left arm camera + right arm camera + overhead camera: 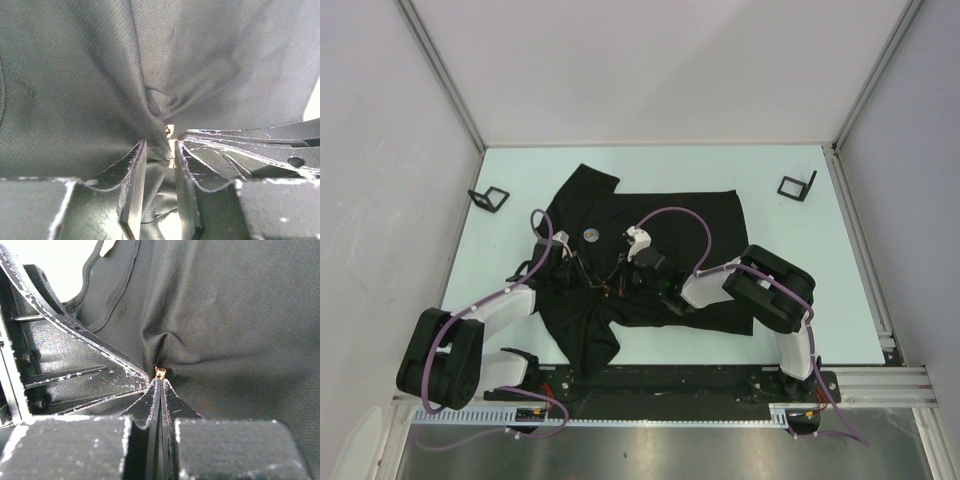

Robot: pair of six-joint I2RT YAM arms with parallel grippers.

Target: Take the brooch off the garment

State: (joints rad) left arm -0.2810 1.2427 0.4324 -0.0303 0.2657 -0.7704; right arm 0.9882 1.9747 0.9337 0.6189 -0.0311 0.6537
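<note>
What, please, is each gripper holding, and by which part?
The left gripper is part open at the brooch, holding nothing; the right gripper seems shut on the brooch's edge.

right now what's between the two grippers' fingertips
Only a bunched fold of the garment carrying the small gold brooch, which sits at the tips of the right gripper. Both wrist views show it.

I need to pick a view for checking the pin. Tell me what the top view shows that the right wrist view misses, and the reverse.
Top only: the whole shirt on the table, both arms, two black brackets. Right wrist only: a small gold piece at the shut right gripper's tips, fabric puckered around it. Both: the shirt, with the left gripper meeting the right one.
</note>
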